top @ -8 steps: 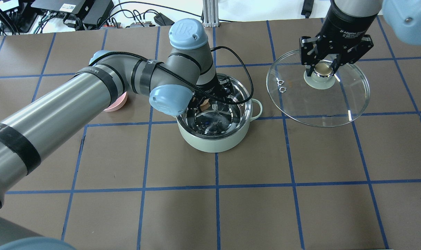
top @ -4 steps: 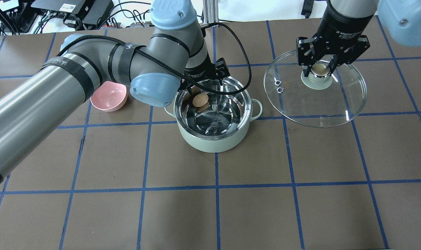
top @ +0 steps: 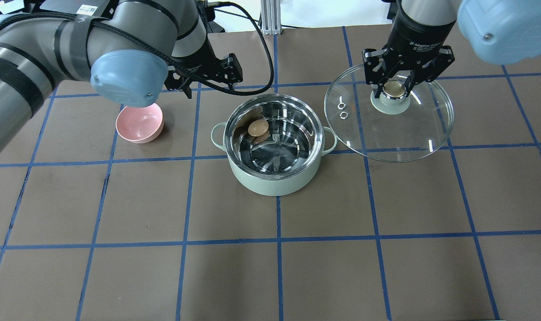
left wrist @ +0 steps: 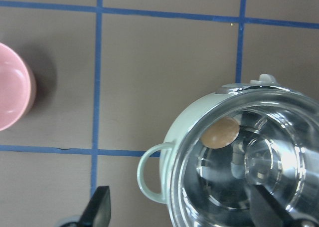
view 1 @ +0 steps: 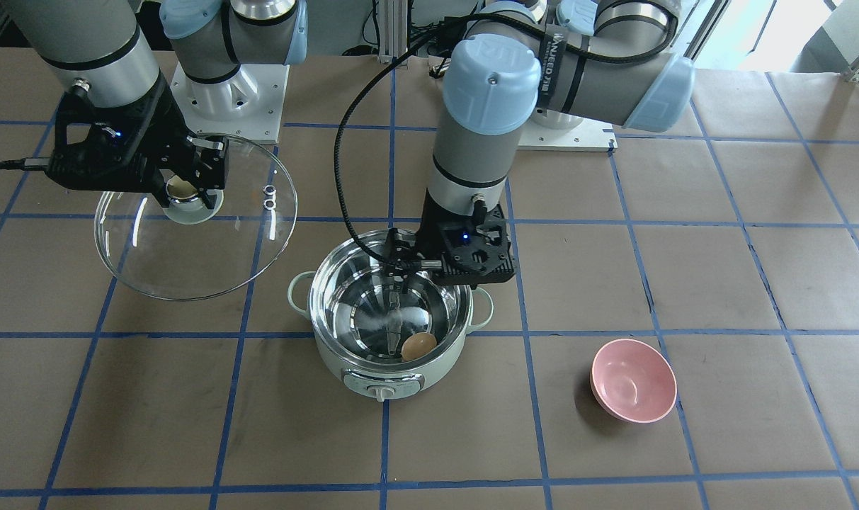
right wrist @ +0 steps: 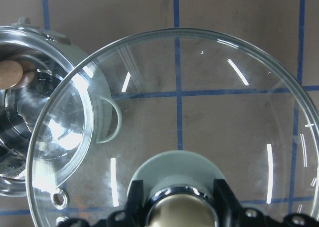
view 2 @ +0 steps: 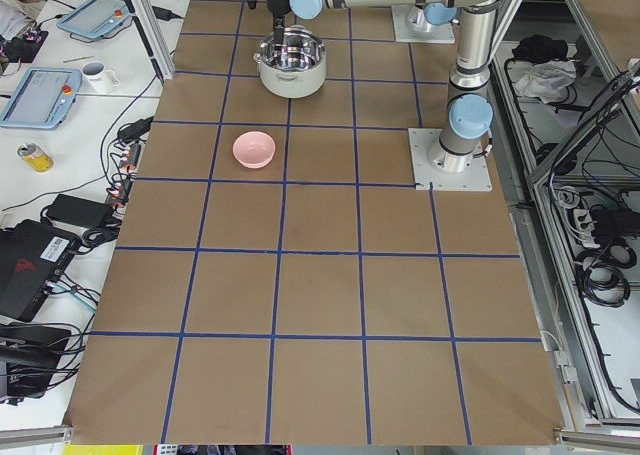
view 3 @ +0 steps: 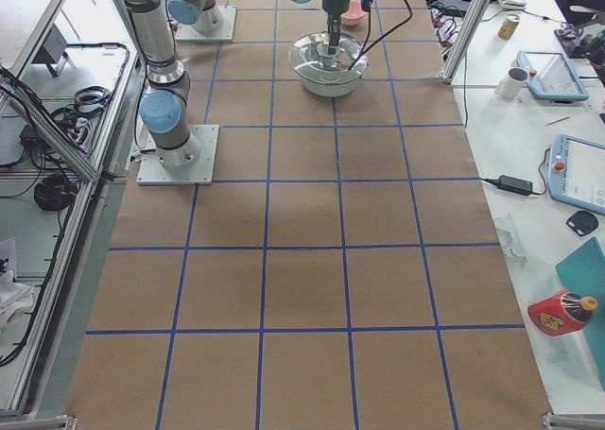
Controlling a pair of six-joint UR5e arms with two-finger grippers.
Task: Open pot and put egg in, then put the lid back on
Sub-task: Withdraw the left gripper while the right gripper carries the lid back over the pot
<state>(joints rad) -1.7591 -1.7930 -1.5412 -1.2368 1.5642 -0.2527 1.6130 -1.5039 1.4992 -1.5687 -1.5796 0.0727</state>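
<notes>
Exterior front-facing view puts the pink bowl [view 1: 633, 380] nearest, sitting on the brown bench [view 1: 188, 425] well apart from everything else. Just behind it is the pot [view 1: 440, 363], pale mint green and uncovered, with a shiny steel inside, a white dial on its front panel and a loop handle on each side. The egg [view 1: 418, 346], tan-brown and small, lies on the steel floor inside, close against the wall on the panel side, with its reflection smeared in the metal beside it.

Above the pot's bowl-side rim hangs the left tool [view 1: 464, 262], pointing straight down from an upright wrist and raised clear of the pot. In the left wrist view its fingers [left wrist: 98, 207] are spread wide, with nothing between them.

Further back, toward the robot's right, the lid [view 1: 188, 255] is held off the pot, a clear glass disc about as wide as the pot. The right tool [view 1: 187, 195] is clamped on its beige-gold knob [view 1: 183, 190], which sits on a pale green base. The right wrist view shows the pot's rim and handle through the glass.

By count: one pot, one egg, one lid, one bowl, two arms, two small metal rings in the glass.
</notes>
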